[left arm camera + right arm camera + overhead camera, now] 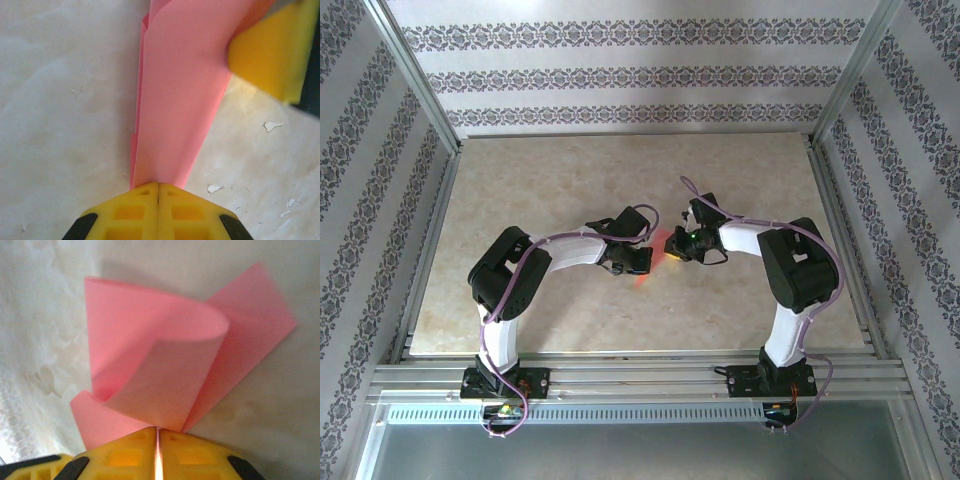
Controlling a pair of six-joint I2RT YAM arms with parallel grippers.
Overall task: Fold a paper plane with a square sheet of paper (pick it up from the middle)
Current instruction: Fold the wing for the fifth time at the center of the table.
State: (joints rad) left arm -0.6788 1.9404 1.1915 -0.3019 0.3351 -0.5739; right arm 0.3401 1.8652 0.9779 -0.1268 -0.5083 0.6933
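Note:
The salmon-pink sheet of paper [180, 90] is folded into a long, tapering, layered shape like a paper plane. It hangs just above the table's middle [661, 243], between both grippers. My left gripper [158, 186] is shut on its narrow end, jaws pressed together. It sits left of the paper [638, 262]. My right gripper [158, 430] is slightly open around a flap of the paper [155, 360], which curls up and over in a loop. A thin pink edge runs between its jaws. One yellow finger [272, 50] of the right gripper [678, 245] touches the paper's wide end.
The beige marbled tabletop [540, 190] lies under both arms, framed by aluminium rails [640, 378] at the near edge. Patterned walls stand on three sides. Small white chips [272, 125] mark the surface close to the paper.

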